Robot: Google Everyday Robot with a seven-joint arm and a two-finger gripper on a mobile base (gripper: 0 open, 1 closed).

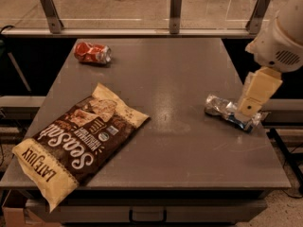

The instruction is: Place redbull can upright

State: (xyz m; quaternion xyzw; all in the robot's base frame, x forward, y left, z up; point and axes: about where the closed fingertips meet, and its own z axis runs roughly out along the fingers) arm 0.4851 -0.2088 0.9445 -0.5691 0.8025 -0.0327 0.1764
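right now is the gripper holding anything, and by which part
Cannot tell. The gripper sits over one end of the redbull can, which lies on its side on the table.

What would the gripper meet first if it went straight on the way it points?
Probably the redbull can, lying on its side on the table right below the gripper, which points down; depth is unclear.

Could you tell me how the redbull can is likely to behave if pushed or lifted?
The redbull can lies on its side on the table, so a nudge would probably roll it. It looks dented, so likely light and easily crushed further. The gripper hangs over the end nearest the table edge.
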